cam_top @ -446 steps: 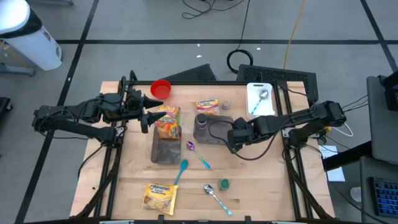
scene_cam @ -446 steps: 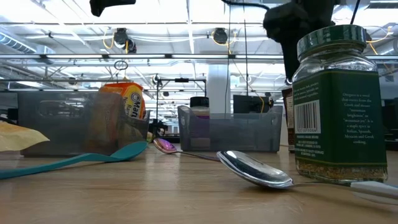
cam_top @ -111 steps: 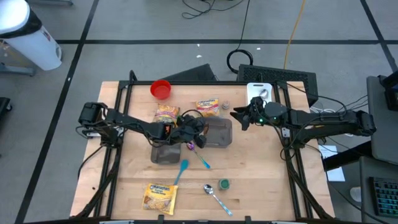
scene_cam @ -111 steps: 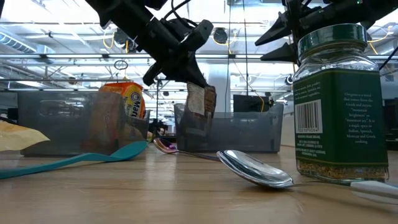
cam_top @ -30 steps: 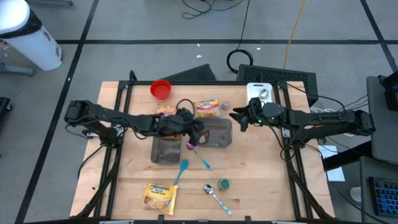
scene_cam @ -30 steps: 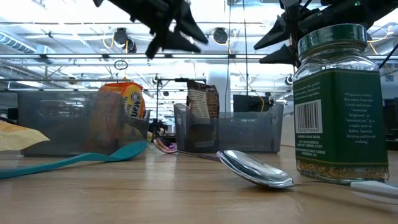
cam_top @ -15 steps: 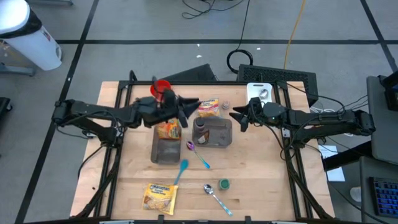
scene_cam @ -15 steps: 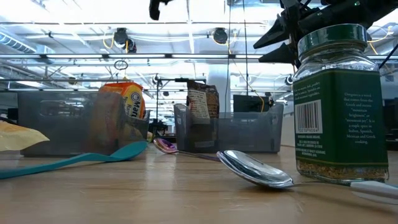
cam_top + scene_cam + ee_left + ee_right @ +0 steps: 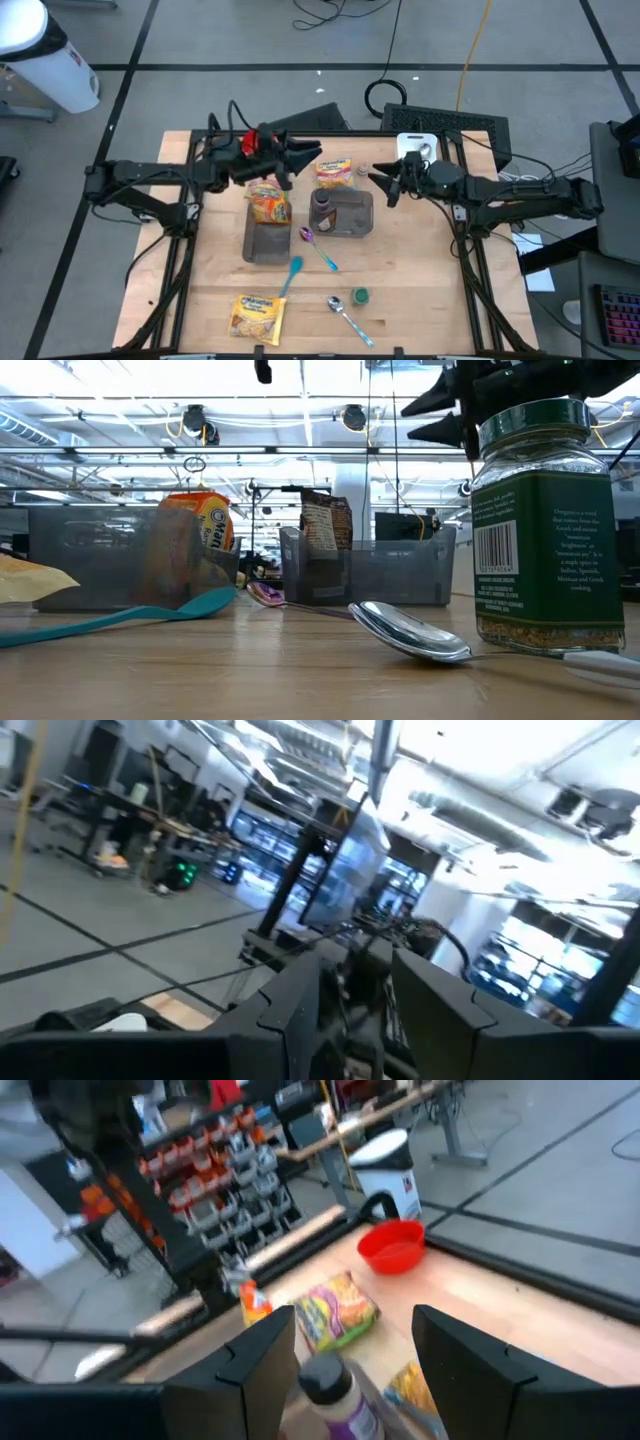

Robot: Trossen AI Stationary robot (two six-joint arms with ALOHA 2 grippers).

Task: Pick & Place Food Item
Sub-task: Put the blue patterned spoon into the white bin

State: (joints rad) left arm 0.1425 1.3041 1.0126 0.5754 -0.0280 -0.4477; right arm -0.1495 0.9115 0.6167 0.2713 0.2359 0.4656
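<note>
Spice bottle [image 9: 321, 203] stands in the right-hand grey bin [image 9: 357, 227], snack bag [image 9: 268, 206] beside the other; my left gripper [image 9: 305, 157] and right gripper [image 9: 381, 184] both spread, empty; ramen packs [image 9: 334, 172] remain.

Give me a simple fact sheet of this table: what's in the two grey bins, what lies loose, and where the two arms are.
left bin: orange snack packet
right bin: dark bottle, upright
loose on table: teal spoon, purple spoon, metal spoon, green-lidded spice jar, two noodle packets, red bowl
left gripper: raised near the red bowl, jaws open, empty
right gripper: beside the right bin, jaws open, empty
</note>
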